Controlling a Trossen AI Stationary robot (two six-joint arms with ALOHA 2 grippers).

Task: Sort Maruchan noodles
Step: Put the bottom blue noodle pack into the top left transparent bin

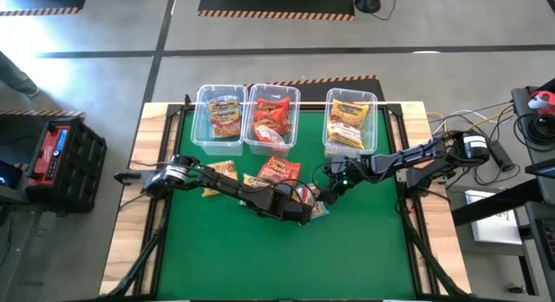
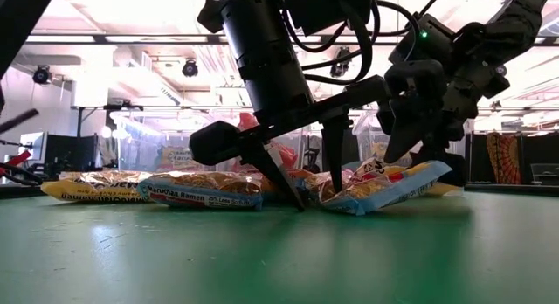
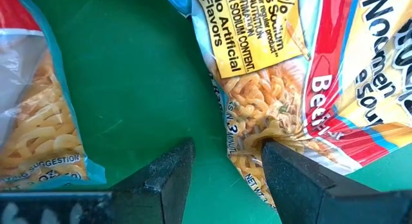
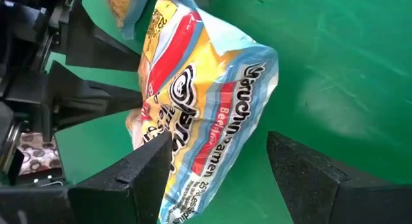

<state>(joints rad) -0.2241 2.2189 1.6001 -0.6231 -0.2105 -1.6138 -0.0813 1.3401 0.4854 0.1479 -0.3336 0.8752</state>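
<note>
The Maruchan noodles are partly sorted: some lie in three clear bins [image 1: 272, 120], others loose mid-tabletop [image 1: 217, 241]. Both pincers meet over one beef packet [image 4: 206, 114]. The left pincer [image 3: 222, 166] stands half open, one finger touching the packet's edge; the right pincer [image 4: 219, 166] straddles it wide, gripping nothing. Next, I judge, one must close and lift. Only the low view shows the packet's end tilted up off the tabletop

Robotics lab; taped concrete floor [image 1: 130, 24]
</note>
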